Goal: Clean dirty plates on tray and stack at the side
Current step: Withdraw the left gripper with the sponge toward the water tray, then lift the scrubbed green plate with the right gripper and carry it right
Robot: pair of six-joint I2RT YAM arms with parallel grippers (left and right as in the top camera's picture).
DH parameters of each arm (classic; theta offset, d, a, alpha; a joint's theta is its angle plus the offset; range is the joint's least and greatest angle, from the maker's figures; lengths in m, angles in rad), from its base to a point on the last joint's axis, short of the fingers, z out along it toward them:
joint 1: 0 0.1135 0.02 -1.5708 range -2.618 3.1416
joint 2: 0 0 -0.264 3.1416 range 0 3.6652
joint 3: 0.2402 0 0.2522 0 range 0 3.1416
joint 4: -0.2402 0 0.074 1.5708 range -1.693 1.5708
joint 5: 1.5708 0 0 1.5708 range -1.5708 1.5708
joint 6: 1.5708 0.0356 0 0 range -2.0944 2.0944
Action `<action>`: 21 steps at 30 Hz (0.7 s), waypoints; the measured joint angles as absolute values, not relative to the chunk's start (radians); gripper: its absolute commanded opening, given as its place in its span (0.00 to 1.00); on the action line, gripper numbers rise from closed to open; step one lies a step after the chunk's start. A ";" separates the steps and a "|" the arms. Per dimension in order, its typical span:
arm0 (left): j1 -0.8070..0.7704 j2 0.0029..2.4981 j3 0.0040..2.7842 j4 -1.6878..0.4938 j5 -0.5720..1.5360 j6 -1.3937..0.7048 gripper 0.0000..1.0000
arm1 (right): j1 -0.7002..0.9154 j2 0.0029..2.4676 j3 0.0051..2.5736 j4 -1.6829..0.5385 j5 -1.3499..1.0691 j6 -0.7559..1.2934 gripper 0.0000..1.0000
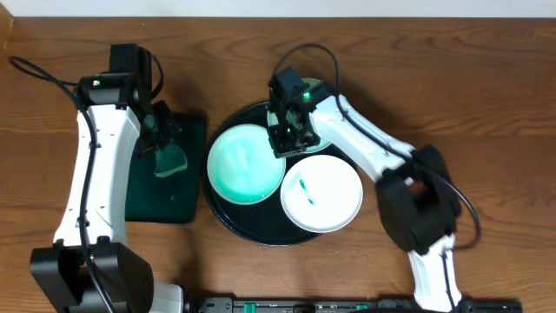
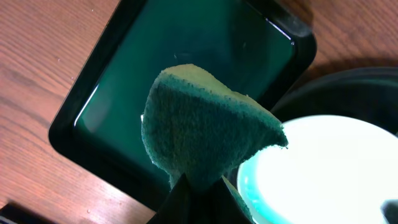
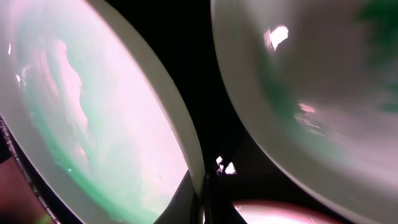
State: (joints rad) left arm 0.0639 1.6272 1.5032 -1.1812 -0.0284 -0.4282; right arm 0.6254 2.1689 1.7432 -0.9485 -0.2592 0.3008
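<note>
Three plates are seen on the black tray (image 1: 252, 224): the left plate (image 1: 246, 163), filmed with mint, the right plate (image 1: 321, 193), marked by a teal smear, and one partly hidden behind the right gripper. The left plate's upper-right rim is pinched by the right gripper (image 1: 285, 145). The sponge (image 1: 171, 162) is clamped by the left gripper (image 1: 162, 139) over the green tray (image 1: 156, 204).

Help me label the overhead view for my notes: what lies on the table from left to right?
dark green tray → pale-mint plate → plate partly hidden behind the right gripper → white plate with a teal smear
</note>
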 measured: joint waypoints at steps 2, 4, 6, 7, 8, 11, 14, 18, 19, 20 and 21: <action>0.065 1.627 1.503 -1.170 -0.028 -0.427 0.07 | 0.659 2.090 1.744 -0.955 -0.136 0.299 0.01; 0.069 1.627 1.503 -1.161 -0.028 -0.424 0.07 | 0.698 2.033 1.745 -0.969 -0.012 0.299 0.01; 0.076 1.627 1.503 -1.155 -0.028 -0.421 0.07 | 0.744 1.998 1.746 -0.983 0.133 0.297 0.01; 0.080 1.627 1.503 -1.153 -0.028 -0.421 0.07 | 0.764 1.992 1.746 -0.991 0.196 0.296 0.01; 0.084 1.627 1.503 -1.151 -0.028 -0.421 0.08 | 0.788 1.989 1.746 -0.999 0.274 0.295 0.01; 0.091 1.627 1.503 -1.146 -0.028 -0.421 0.07 | 0.874 1.990 1.745 -1.008 0.542 0.293 0.01; 0.093 1.627 1.503 -1.143 -0.028 -0.421 0.07 | 0.961 1.990 1.745 -1.008 0.788 0.290 0.01; 0.102 1.627 1.503 -1.133 -0.028 -0.421 0.07 | 1.027 1.990 1.745 -1.016 0.969 0.286 0.01; 0.107 1.627 1.503 -1.130 -0.028 -0.421 0.07 | 1.048 1.990 1.745 -1.023 1.032 0.285 0.01; 0.113 1.627 1.503 -1.126 -0.028 -0.421 0.07 | 1.058 1.990 1.745 -1.028 1.066 0.286 0.01; 0.118 1.627 1.503 -1.125 -0.028 -0.421 0.07 | 1.066 1.990 1.745 -1.037 1.094 0.293 0.01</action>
State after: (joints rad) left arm 0.1181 1.6272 1.5032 -1.1252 -0.0280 -0.4210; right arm 1.0657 1.9896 1.7454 -1.0367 1.0939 0.2932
